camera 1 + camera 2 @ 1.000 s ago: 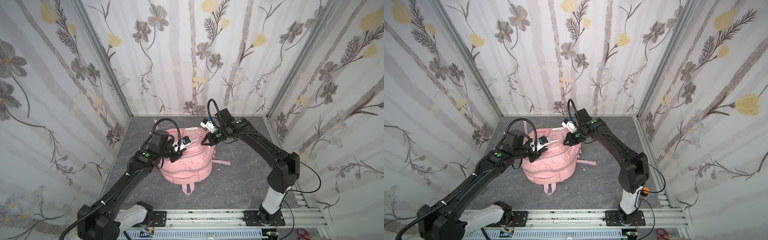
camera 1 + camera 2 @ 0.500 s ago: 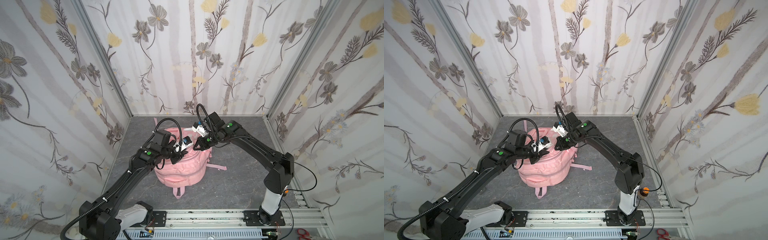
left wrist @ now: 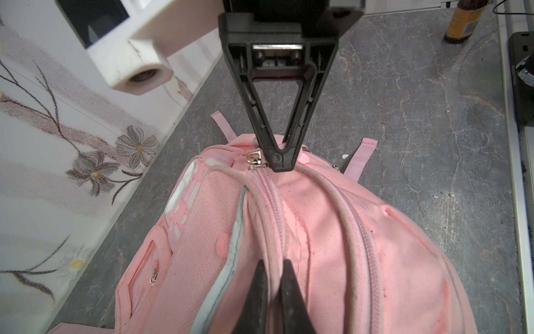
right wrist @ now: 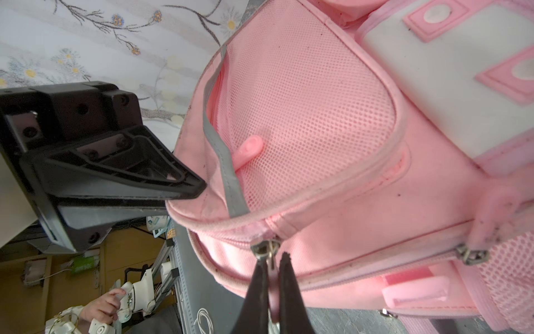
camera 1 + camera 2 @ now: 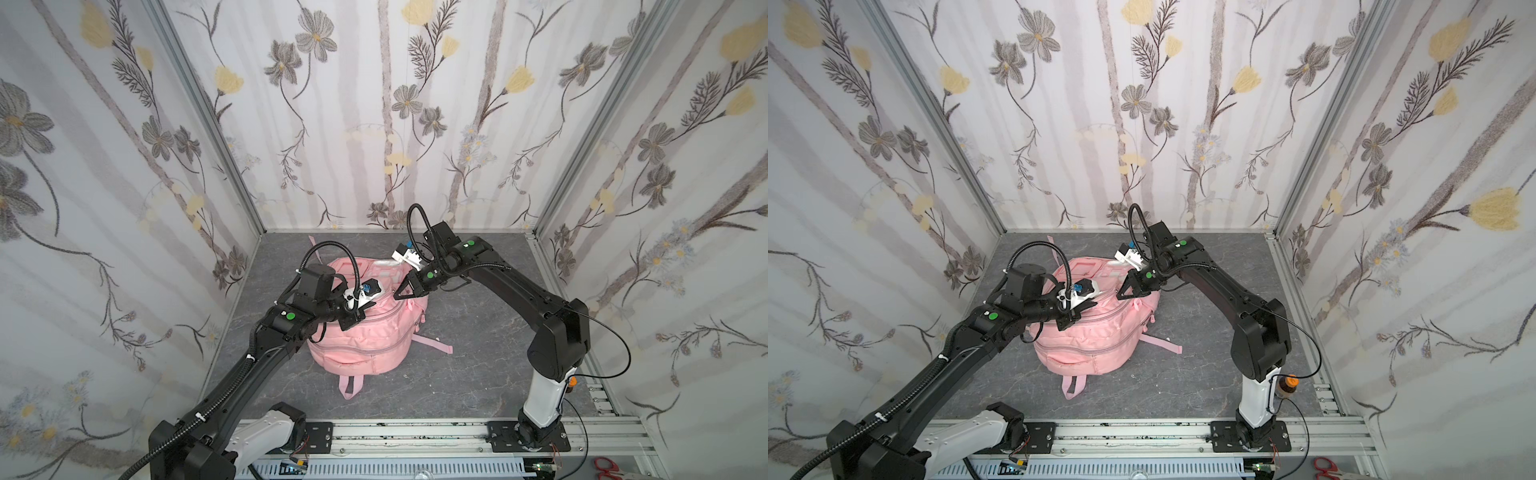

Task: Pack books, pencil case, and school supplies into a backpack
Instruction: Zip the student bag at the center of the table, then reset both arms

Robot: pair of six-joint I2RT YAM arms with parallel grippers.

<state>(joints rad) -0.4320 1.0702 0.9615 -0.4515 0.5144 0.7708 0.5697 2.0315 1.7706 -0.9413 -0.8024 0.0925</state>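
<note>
The pink backpack (image 5: 368, 343) (image 5: 1090, 345) lies on the grey table between my two arms. My left gripper (image 3: 273, 261) (image 5: 353, 319) is shut on a piped seam of the backpack (image 3: 318, 231) beside its closed main zipper. My right gripper (image 4: 273, 256) (image 5: 397, 296) (image 5: 1120, 296) is shut on the pink zipper pull (image 4: 273, 292) that hangs from a metal slider (image 4: 265, 247) at the backpack's (image 4: 318, 101) far top end. The two grippers face each other across the bag. The books, pencil case and school supplies are out of view.
Floral walls close in the table on three sides. Pink straps (image 5: 432, 344) trail from the backpack onto the table. A brown bottle (image 5: 1287, 386) stands by the right arm's base. Red scissors (image 5: 1327, 471) lie beyond the front rail.
My left gripper has shut on the backpack's seam. My right gripper has pulled the zipper pull a little toward the front, and the backpack has shifted with it.
</note>
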